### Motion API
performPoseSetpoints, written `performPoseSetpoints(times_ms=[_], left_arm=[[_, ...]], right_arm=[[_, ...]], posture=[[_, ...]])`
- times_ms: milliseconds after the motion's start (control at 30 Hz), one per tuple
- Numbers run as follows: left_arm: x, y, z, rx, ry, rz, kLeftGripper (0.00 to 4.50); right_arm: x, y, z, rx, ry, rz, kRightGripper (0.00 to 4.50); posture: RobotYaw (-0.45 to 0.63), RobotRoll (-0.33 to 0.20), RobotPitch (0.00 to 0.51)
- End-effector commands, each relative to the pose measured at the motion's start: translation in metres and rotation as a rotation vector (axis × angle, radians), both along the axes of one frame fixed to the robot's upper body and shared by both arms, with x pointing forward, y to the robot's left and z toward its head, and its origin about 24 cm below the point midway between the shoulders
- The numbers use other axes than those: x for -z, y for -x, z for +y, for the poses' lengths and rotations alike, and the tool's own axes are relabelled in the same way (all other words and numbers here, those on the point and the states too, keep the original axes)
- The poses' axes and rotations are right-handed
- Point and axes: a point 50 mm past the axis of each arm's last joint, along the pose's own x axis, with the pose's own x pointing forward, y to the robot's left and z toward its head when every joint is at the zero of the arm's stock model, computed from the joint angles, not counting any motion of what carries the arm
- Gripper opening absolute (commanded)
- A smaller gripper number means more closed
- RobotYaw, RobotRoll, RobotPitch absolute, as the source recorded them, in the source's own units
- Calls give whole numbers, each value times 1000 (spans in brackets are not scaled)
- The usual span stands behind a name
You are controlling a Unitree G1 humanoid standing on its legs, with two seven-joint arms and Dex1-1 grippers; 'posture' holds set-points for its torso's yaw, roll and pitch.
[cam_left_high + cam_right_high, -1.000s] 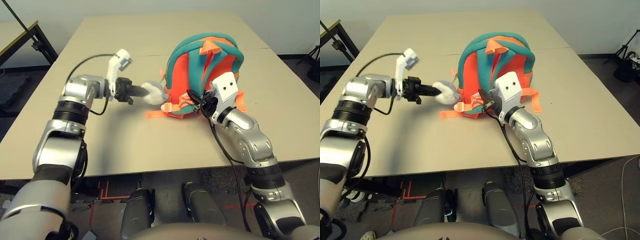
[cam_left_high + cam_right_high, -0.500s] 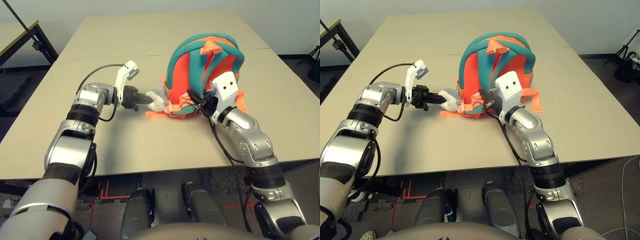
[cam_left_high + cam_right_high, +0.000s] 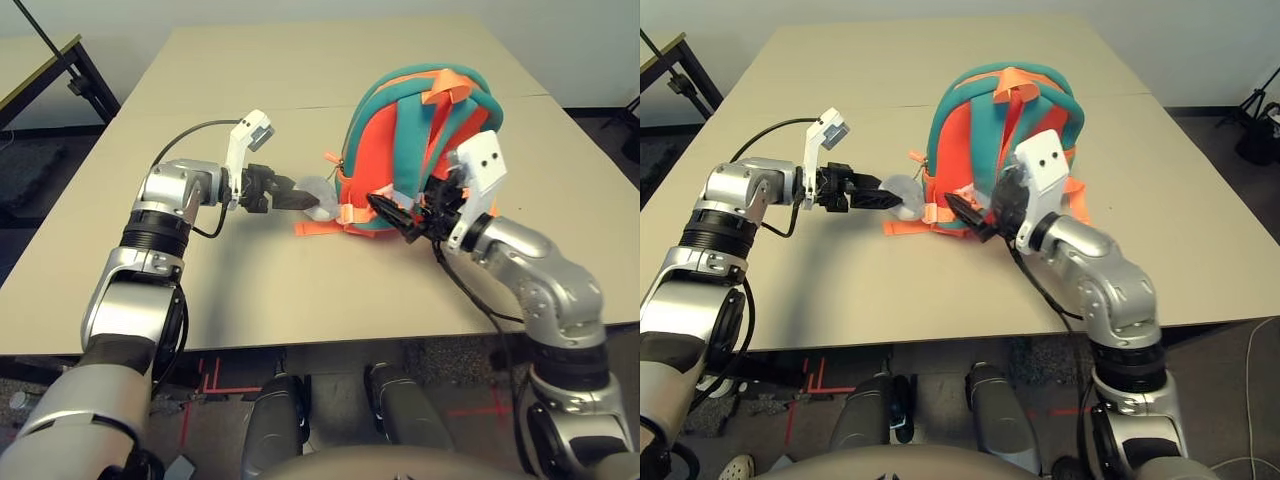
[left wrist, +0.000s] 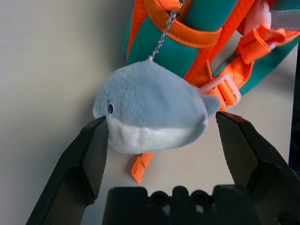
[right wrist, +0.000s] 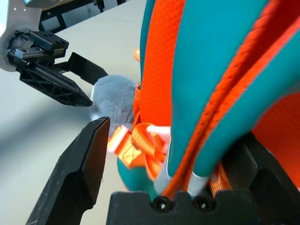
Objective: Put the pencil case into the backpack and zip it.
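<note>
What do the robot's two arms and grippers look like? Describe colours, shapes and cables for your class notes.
Both arms are silver metal, built of rounded segments with black ribbed joints. Each wrist carries a white camera block and a looping black cable. The left gripper and right gripper each have two flat, pointed black fingers on a black base.

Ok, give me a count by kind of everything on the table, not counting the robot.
Backpack: 1
Grey plush charm, chained to the backpack: 1
Pencil case: 0 in view
Total: 2
</note>
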Motion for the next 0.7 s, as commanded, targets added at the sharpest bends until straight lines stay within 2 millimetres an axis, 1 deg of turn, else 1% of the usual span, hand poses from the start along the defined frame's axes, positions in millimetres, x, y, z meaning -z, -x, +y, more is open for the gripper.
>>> performPoseSetpoints(times_ms=[33, 133, 167, 300, 433, 567, 667, 700], left_arm=[[1, 4, 2, -8, 9, 2, 4500], [1, 5, 4, -10, 10, 1, 4500], [0, 5, 5, -15, 10, -4, 4500], [-5, 5, 9, -38, 17, -21, 4500], [-10, 9, 20, -104, 46, -48, 4500], [-9, 15, 31, -192, 69, -63, 4500], [-8, 16, 38, -280, 92, -91, 4500], [-9, 15, 41, -331, 110, -128, 4500]], right_arm=[[-3, 13, -11, -15, 6, 31, 4466], [-4, 19, -18, -15, 5, 50, 4466], [-5, 21, -23, -10, 2, 58, 4466], [-9, 25, -42, 31, -13, 71, 4466], [-10, 24, -77, 192, -27, 50, 4466], [-5, 19, -109, 386, -46, 15, 4466], [1, 14, -126, 496, -48, -16, 4466], [3, 11, -132, 540, -50, -29, 4466]], posture=[[-288, 0, 134], [-291, 0, 130], [-294, 0, 136], [-298, 0, 134], [-299, 0, 137], [-288, 0, 146], [-279, 0, 159], [-279, 0, 164]])
